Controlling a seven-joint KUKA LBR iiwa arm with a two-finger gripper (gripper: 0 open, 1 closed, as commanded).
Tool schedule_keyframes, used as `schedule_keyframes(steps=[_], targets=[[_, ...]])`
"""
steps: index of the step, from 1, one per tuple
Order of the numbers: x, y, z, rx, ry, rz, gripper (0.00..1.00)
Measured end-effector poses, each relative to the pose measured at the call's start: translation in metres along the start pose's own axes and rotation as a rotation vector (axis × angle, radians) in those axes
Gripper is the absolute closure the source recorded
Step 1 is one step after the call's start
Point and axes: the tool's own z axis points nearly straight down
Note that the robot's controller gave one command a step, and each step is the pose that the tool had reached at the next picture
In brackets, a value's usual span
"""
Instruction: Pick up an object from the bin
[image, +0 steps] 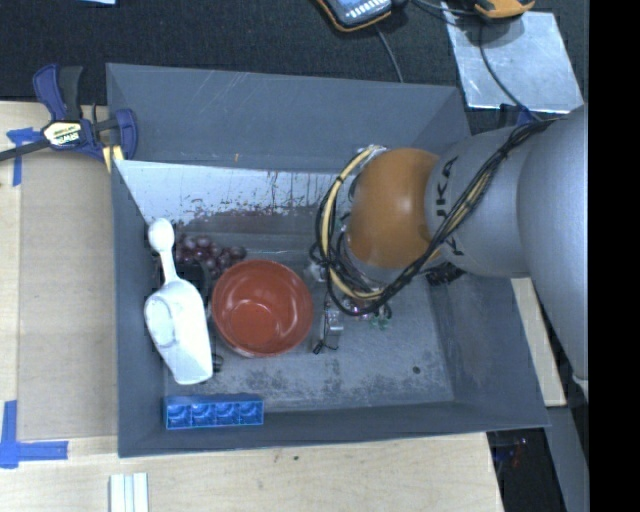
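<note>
Four things lie in the left half of the grey bin (300, 120): a white scoop (178, 330), a cluster of dark purple grapes (205, 255), a round red bowl (261, 307), and a flat blue studded brick (214, 411) against the near wall. The arm's orange-covered wrist (390, 215) hangs over the bin's middle with its lower end just beside the bowl's right rim, so the bowl, judged the nearest candidate, lies immediately to the view's left of the jaws and, being round, has no long axis. Whether the jaws are open or closed cannot be told.
</note>
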Motion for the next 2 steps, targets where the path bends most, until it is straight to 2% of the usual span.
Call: schedule_keyframes(steps=[1,2], targets=[[0.005,-0.007,-0.002,-0.001,-0.006,-0.035,0.0],[0.021,-0.021,-0.002,0.001,-0.005,-0.181,0.0]])
